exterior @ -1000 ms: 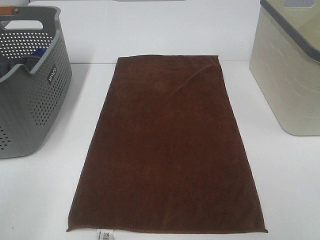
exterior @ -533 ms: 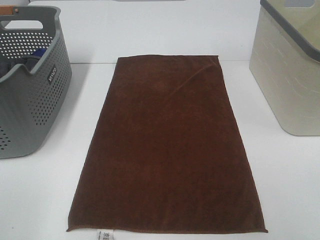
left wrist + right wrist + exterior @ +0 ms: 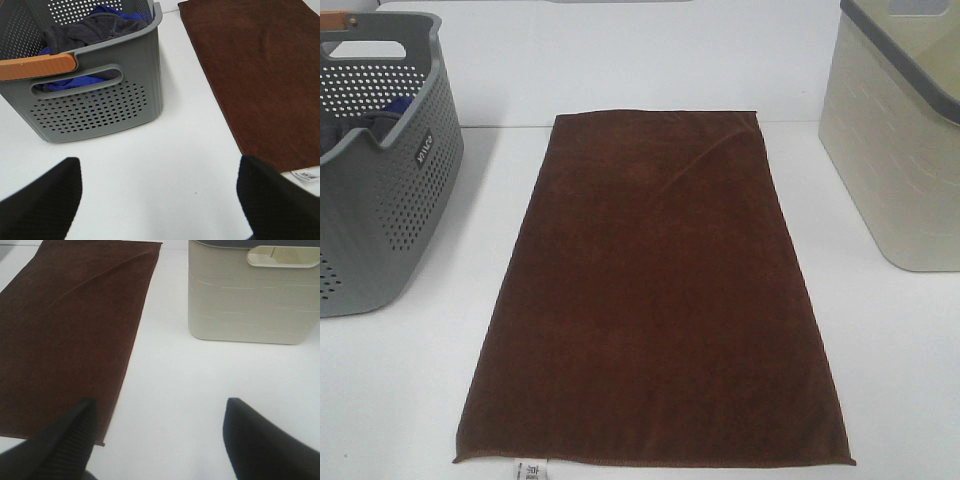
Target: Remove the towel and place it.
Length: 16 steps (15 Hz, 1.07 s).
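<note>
On the left of the white table stands a grey basket full of little holes. It has an orange handle on its near rim. Inside it lie a dark grey cloth and a blue cloth, all bunched up. The blue cloth shows through the handle slot in the side of the basket.

The left gripper hangs over the bare table, just in front of the grey basket. Its two black fingers are wide apart, and there is nothing between them.

In the middle of the table lies the towel. It is big, dark brown and spread out flat, with its long sides running away from the robot. A small white tag sticks out from the near short edge, close to the left corner. A soft crease runs across the far right part of the towel. The towel does not touch either basket.

The right gripper hangs over the table by the towel's near right corner. Its fingers are wide apart too, and they hold nothing. One finger is over the edge of the towel, but it does not touch it.

On the right stands a cream bin with a dark grey rim. It has a handle slot near the top. It sits well apart from the towel.
</note>
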Each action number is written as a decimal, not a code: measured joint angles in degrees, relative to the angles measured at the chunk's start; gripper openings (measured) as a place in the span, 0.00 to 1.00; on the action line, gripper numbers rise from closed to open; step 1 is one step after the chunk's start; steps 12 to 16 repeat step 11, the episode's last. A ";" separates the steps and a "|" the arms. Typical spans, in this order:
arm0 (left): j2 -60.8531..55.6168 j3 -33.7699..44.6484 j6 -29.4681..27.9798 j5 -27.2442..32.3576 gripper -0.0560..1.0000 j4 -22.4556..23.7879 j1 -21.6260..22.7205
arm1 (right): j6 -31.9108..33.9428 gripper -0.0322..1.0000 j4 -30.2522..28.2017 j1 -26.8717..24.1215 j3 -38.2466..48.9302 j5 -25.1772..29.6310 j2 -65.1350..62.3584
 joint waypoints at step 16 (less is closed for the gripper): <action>0.00 0.00 0.00 0.00 0.81 0.06 0.00 | 0.00 0.69 0.00 0.00 0.00 0.00 0.00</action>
